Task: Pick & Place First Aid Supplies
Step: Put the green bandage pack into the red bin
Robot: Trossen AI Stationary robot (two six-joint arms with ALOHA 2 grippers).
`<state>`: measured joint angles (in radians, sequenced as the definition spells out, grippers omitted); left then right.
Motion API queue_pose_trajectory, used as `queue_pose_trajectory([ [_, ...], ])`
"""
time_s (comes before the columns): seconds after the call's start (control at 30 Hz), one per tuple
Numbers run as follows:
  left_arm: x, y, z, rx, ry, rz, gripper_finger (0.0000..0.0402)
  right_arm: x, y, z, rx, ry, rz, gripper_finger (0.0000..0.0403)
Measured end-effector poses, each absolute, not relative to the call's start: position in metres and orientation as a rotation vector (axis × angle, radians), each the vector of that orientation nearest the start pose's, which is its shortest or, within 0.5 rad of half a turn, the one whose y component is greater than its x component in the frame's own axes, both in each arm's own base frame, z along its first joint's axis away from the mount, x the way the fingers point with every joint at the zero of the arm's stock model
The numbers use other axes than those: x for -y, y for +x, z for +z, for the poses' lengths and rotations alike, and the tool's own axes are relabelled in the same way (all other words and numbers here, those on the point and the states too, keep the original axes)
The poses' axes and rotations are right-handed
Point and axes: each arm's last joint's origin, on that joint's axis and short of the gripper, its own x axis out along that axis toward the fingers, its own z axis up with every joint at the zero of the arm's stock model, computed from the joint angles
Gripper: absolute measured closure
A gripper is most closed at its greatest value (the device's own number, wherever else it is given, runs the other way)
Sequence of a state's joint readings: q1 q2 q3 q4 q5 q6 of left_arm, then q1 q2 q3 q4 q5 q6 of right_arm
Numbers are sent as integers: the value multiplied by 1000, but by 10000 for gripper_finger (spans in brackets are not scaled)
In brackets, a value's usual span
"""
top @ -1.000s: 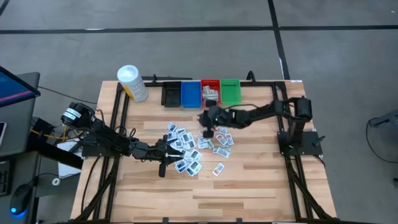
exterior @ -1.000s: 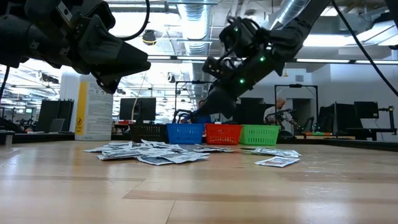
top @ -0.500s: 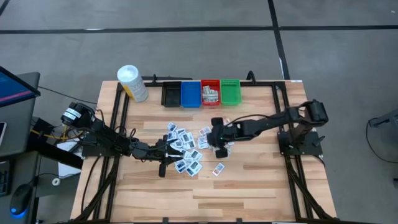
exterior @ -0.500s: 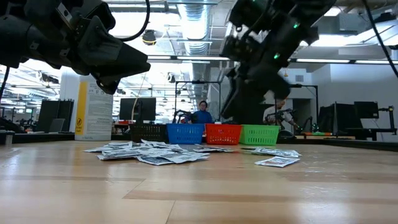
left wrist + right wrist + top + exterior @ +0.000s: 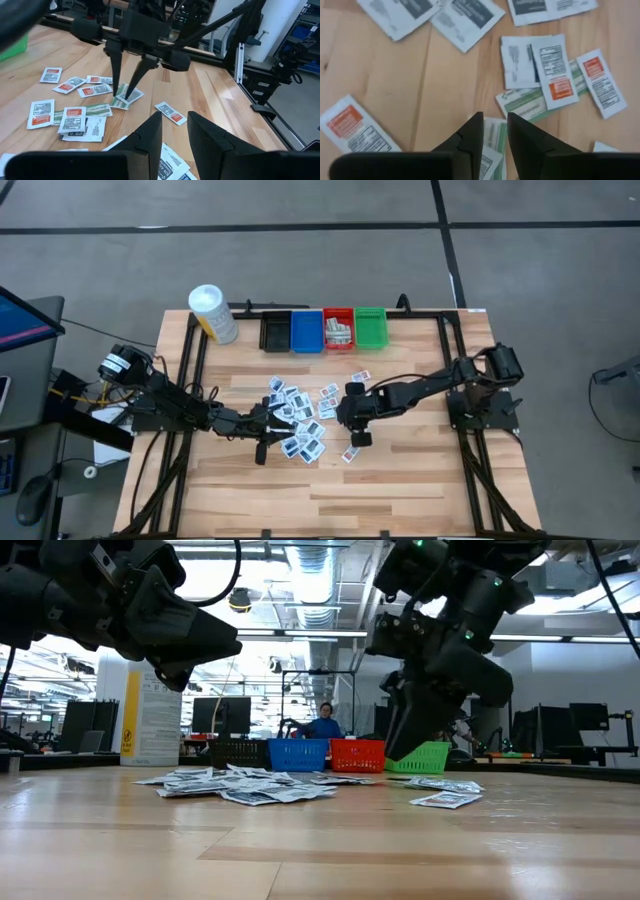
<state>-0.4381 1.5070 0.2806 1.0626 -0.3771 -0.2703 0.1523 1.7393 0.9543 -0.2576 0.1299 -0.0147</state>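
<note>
Along table's far edge: red bin [image 5: 339, 330] holds packets [image 5: 340, 332]; right claw [image 5: 352, 423] slightly parted, empty.

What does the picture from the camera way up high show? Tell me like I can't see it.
Two dark robot arms reach over a wooden table toward scattered first aid packets. The right gripper points down at the pile's right side; the left gripper waits at its left. Four small colored bins line the far edge.
</note>
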Motion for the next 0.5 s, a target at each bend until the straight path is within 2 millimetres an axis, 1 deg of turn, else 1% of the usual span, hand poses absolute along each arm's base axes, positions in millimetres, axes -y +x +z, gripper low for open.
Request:
queue_pose_trajectory([
  [0.1, 90, 218, 141, -158, -205, -40, 309, -43, 326, 150, -1027, -126, 4, 301],
  [0.23, 90, 218, 141, -158, -205, -40, 309, -42, 326, 150, -1029, -111, -5, 260],
  [0.37, 90, 218, 141, -158, -205, -40, 309, -44, 326, 150, -1036, -76, 41, 221],
  [0.5, 90, 218, 141, -158, -205, -40, 309, -45, 326, 150, -1037, -72, 47, 199],
])
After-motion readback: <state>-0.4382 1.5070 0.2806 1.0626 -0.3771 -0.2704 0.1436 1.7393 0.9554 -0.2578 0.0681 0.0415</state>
